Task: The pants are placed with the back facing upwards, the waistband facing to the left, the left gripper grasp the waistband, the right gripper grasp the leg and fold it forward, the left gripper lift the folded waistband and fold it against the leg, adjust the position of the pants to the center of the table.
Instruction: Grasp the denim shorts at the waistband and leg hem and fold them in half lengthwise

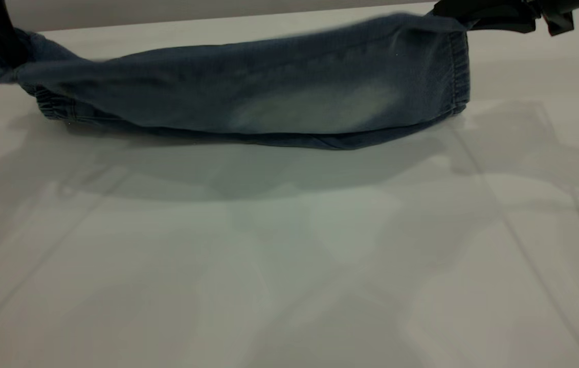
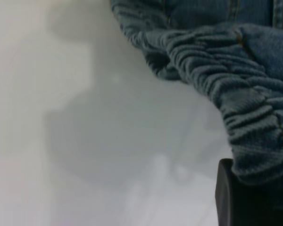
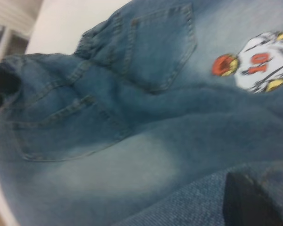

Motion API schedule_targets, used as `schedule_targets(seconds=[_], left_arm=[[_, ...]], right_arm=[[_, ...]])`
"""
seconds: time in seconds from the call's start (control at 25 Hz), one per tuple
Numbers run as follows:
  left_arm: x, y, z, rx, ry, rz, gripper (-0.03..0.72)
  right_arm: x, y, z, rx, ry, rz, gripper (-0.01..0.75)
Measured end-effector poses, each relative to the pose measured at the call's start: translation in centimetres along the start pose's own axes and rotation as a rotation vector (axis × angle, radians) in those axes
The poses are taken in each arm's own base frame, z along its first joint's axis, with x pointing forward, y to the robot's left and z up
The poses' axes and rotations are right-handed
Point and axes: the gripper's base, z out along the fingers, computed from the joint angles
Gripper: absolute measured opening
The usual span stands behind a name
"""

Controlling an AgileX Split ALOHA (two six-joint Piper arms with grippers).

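Exterior view hides the print [image 3: 262, 61] on the pants [image 1: 248, 97]; each wrist view shows its claw clamping denim.

Ruched waistband [image 2: 236, 89] in left hand [image 2: 245, 197]

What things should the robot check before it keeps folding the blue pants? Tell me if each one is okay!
1. Left gripper holding the waistband: ok, the ruched band is bunched over its finger, lifted off the table.
2. Right gripper holding the leg: ok, denim drapes over its finger at the hem end.
3. Pants raised evenly: ok, both ends up, the middle sagging down to the table.
4. Fold finished: not ok, the lifted edge is not laid down yet.
5. Pants in the table's center: not ok, they sit near the far edge.
6. How firm each grip is: cannot tell.
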Motion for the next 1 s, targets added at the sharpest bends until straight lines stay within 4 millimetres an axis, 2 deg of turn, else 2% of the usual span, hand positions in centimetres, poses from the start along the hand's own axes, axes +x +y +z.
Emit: schedule_targets(seconds=[0.24, 0.52, 0.8, 1.0], left_arm=[[-0.9, 0.0, 1.3, 0.001, 0.041, 0.0, 0.144], [-3.3, -0.2, 2.3, 0.008, 0.045, 0.003, 0.144], [-5.7, -0.5, 3.1, 0.03, 0.02, -0.008, 0.144], [-6.5, -0.4, 4.2, 0.032, 0.004, -0.011, 0.144]], right_arm=[[-1.4, -0.6, -0.1, 0.084, -0.039, -0.029, 0.015], [-2.6, -1.1, -0.1, 0.147, -0.072, -0.057, 0.015], [-3.1, -2.7, 1.2, 0.15, -0.062, -0.059, 0.015], [-3.8, -3.9, 2.4, 0.149, -0.061, -0.063, 0.015]])
